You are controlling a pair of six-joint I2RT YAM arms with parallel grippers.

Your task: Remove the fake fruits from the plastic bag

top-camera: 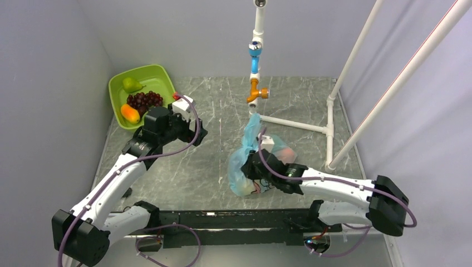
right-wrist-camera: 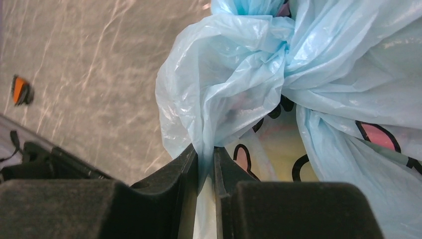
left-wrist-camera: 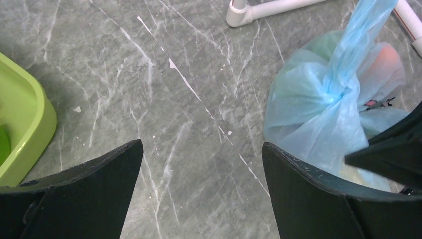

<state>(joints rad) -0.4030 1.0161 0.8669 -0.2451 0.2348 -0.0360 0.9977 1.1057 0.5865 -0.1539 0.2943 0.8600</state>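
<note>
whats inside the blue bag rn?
Through the plastic bag, tied at the neck, only blurred colours show: an orange-pink shape, a green shape, a pale yellow patch. Which fruits and how many is hidden by the film.

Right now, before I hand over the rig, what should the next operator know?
left gripper: open, empty, over the table between the green tub and the plastic bag.
right gripper: shut on a fold of the bag's film near its knot.
fake fruits: orange and green shapes show through the film, inside the bag.
Done: bag gripped. Left: open the knotted bag, take the fruits out.
</note>
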